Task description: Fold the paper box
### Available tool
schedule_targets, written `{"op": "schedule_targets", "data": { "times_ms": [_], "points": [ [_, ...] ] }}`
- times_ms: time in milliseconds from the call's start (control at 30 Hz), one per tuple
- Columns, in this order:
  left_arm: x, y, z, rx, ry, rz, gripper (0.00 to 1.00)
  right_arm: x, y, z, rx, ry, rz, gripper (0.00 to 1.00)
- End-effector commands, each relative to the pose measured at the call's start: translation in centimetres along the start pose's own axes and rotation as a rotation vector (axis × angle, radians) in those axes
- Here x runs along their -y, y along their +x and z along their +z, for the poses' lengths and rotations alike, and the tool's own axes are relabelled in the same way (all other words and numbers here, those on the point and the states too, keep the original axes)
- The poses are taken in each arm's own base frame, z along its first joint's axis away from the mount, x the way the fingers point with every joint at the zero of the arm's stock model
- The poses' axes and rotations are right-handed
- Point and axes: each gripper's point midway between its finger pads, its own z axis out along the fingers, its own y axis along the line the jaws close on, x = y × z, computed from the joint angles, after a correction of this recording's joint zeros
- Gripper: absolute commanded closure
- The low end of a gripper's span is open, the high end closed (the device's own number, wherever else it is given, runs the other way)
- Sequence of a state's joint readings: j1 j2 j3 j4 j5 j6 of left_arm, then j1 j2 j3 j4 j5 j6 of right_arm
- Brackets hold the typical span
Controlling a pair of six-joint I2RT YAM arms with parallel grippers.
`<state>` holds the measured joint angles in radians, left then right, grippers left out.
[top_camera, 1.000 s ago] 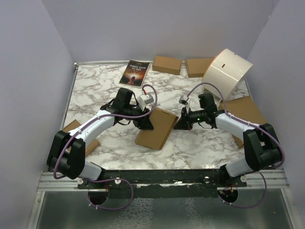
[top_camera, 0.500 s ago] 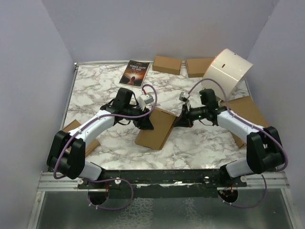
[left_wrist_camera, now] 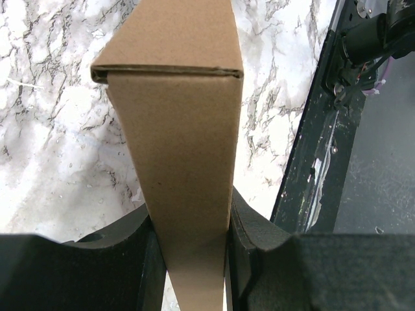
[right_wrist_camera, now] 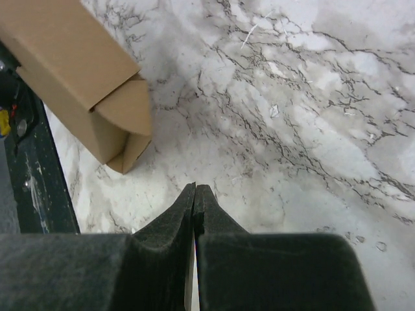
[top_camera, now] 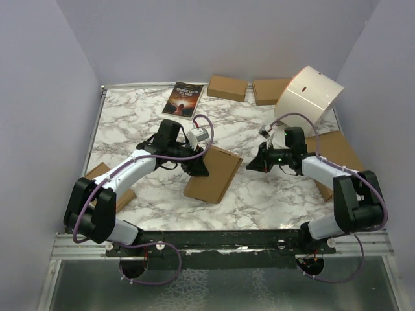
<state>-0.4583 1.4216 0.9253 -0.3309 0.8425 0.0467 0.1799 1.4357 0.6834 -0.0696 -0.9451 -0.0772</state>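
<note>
Overhead, my left claw grips the nearly closed box mid-table, and my right claw waits near its right edge, apart from it.

Left wrist: the box's narrow side is pinched firmly between the jaws.

Right wrist: jaws pressed together, empty; an end flap sticks out.

I judge we're at the closing step, and next that flap needs tucking in.
</note>
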Motion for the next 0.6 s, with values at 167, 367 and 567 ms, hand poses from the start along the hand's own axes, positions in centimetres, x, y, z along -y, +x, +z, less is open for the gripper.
{"op": "schedule_targets", "data": {
  "times_ms": [167,367,567],
  "points": [
    [-1.3,0.0,0.1,0.002,-0.054,0.033,1.00,-2.8,-2.1,4.8,0.020,-0.116,0.020,0.99],
    [-1.4,0.2,0.3,-0.001,-0.048,0.024,1.00,-5.3,-4.9,3.6,0.117,-0.155,-0.093,0.99],
    [-1.3,0.0,0.4,0.002,-0.041,0.022,1.00,-4.4,-4.2,4.0,0.088,-0.119,-0.085,0.99]
  ]
}}
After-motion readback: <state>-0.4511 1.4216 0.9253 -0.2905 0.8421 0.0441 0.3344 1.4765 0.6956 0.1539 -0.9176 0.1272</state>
